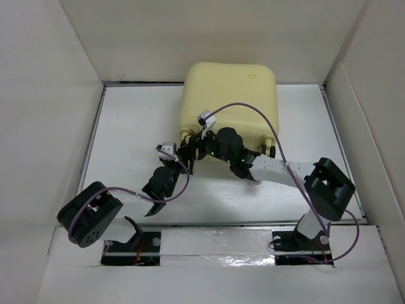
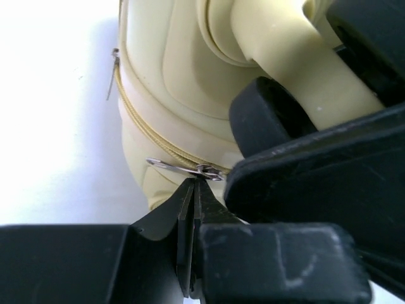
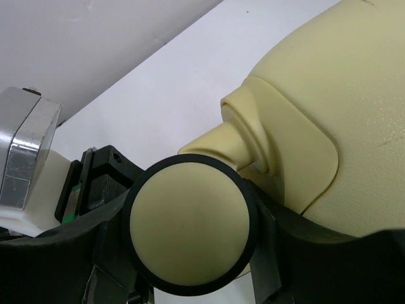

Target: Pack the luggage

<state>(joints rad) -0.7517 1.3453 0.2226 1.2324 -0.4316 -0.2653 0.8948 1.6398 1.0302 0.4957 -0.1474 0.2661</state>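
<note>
The luggage (image 1: 231, 101) is a pale-yellow hard-shell suitcase lying closed at the back middle of the table, its wheels toward me. My left gripper (image 1: 182, 155) is at its near left corner. In the left wrist view the fingertips (image 2: 190, 190) are pressed together right at the silver zipper pull (image 2: 183, 169) on the yellow zip (image 2: 142, 123). My right gripper (image 1: 195, 144) is shut on the near left wheel (image 3: 190, 221), with one black finger (image 3: 269, 212) on each side of it. The luggage shell (image 3: 342, 107) fills the right of that view.
White walls box in the table (image 1: 139, 120) on the left, back and right. A second metal zipper tab (image 2: 114, 69) hangs at the suitcase's near left corner. The other wheel (image 1: 269, 151) is at the suitcase's near right corner. The two arms cross close together by the left wheel.
</note>
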